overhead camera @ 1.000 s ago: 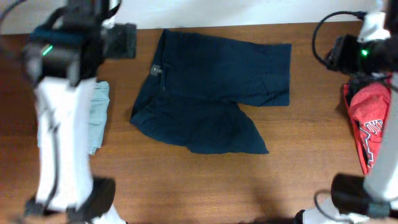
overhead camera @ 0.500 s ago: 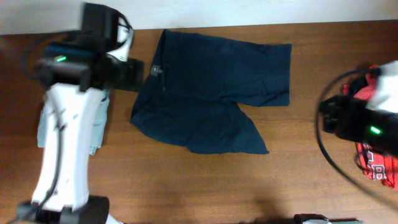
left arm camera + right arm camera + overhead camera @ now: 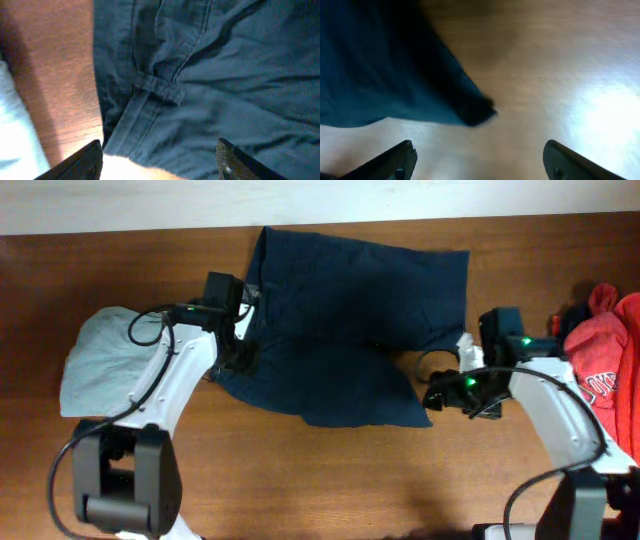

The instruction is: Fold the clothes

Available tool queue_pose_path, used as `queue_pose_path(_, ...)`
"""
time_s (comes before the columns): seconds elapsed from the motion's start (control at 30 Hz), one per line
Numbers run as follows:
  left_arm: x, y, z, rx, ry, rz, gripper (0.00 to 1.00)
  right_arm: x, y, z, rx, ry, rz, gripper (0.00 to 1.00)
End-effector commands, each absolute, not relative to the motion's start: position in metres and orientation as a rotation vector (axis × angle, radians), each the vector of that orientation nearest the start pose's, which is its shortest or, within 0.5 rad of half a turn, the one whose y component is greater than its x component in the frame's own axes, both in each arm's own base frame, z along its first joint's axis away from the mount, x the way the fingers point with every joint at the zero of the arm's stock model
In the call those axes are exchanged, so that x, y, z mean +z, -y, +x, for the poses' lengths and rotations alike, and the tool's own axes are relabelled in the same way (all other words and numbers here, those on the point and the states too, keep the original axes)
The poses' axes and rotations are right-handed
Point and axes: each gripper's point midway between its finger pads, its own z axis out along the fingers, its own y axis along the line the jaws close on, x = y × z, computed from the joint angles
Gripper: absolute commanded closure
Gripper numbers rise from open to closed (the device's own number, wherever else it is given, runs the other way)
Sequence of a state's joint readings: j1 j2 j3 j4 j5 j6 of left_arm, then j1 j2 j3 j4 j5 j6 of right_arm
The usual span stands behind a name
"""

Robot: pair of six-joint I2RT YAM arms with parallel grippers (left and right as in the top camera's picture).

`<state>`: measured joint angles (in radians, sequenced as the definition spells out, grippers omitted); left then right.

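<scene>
Dark navy shorts [image 3: 350, 320] lie spread on the wooden table [image 3: 320, 480], waistband to the left. My left gripper [image 3: 243, 358] is open, low over the waistband's left edge; the left wrist view shows the belt loop [image 3: 159, 90] and the waistband between the fingers [image 3: 160, 162]. My right gripper [image 3: 435, 392] is open beside the shorts' lower right leg corner [image 3: 422, 418]; the right wrist view shows that corner [image 3: 477, 111] just ahead of the open fingers [image 3: 480, 162], over bare wood.
A folded pale grey-blue garment [image 3: 100, 360] lies at the left under my left arm. A red garment with white lettering [image 3: 605, 350] is heaped at the right edge. The table's back edge meets a white wall.
Both arms have swung in from the table's sides and dropped toward the shorts. The left now sits at the waistband, the right at the lower leg corner. The shorts have not moved.
</scene>
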<state>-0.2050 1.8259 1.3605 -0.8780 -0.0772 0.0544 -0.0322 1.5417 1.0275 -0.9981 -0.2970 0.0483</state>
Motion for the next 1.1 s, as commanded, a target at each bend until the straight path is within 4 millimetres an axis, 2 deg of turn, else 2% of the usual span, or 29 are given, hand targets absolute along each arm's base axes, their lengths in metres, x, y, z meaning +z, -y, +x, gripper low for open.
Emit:
queue_pose_path(0.0,0.053,0.067,0.382,0.073,-2.923,0.402,0.28,0.065,-0.065,0.275,0.542,-3.001,-0.082,0.13)
queue_pose_path(0.13,0.035,0.071,0.378,0.041,-2.972,0.416,0.29,0.052,-0.085,0.277,0.549,-2.999,-0.184,0.14)
queue_pose_path(0.23,0.031,0.071,0.377,0.042,-2.983,0.417,0.28,0.038,-0.093,0.277,0.548,-3.038,-0.165,0.21)
queue_pose_path(0.27,0.031,0.071,0.377,0.043,-2.983,0.417,0.28,0.03,-0.094,0.276,0.551,-3.067,-0.141,0.34)
queue_pose_path(0.3,0.031,0.071,0.377,0.043,-2.983,0.417,0.28,0.026,-0.094,0.275,0.552,-3.079,-0.14,0.43)
queue_pose_path(0.37,0.031,0.071,0.377,0.043,-2.982,0.417,0.28,0.019,-0.094,0.271,0.554,-3.114,-0.13,0.72)
queue_pose_path(0.4,0.031,0.071,0.377,0.043,-2.983,0.417,0.28,0.02,-0.093,0.267,0.554,-3.131,-0.123,0.81)
queue_pose_path(0.43,0.031,0.071,0.377,0.044,-2.983,0.423,0.28,0.027,-0.091,0.264,0.554,-3.149,-0.113,0.87)
queue_pose_path(0.47,0.031,0.071,0.376,0.045,-2.985,0.428,0.28,0.05,-0.082,0.261,0.51,-3.184,-0.085,0.96)
queue_pose_path(0.53,0.031,0.071,0.376,0.045,-2.985,0.428,0.28,0.082,-0.07,0.261,0.444,-3.204,-0.069,0.96)
queue_pose_path(0.57,0.031,0.071,0.377,0.045,-2.984,0.428,0.28,0.113,-0.061,0.263,0.395,-3.212,-0.049,0.96)
queue_pose_path(0.63,0.031,0.071,0.377,0.045,-2.982,0.428,0.28,0.148,-0.052,0.266,0.337,-3.206,-0.031,0.96)
queue_pose_path(0.7,0.031,0.07,0.378,0.049,-2.977,0.427,0.28,0.193,-0.038,0.282,0.241,-3.123,-0.02,0.96)
queue_pose_path(0.8,0.031,0.07,0.379,0.049,-2.975,0.425,0.28,0.222,-0.033,0.301,0.218,-3.013,-0.01,0.96)
queue_pose_path(0.87,0.031,0.07,0.379,0.049,-2.975,0.425,0.28,0.225,-0.032,0.306,0.218,-2.988,-0.006,0.95)
queue_pose_path(0.93,0.031,0.07,0.379,0.049,-2.975,0.425,0.28,0.221,-0.032,0.309,0.217,-2.994,-0.004,0.95)
queue_pose_path(0.97,0.031,0.07,0.379,0.049,-2.975,0.425,0.28,0.216,-0.032,0.311,0.217,-3.002,-0.001,0.88)
queue_pose_path(1.03,0.031,0.07,0.379,0.049,-2.974,0.424,0.28,0.205,-0.024,0.319,0.153,-3.017,0.009,0.67)
queue_pose_path(1.07,0.031,0.07,0.379,0.049,-2.975,0.424,0.28,0.197,-0.015,0.326,0.084,-3.023,0.043,0.33)
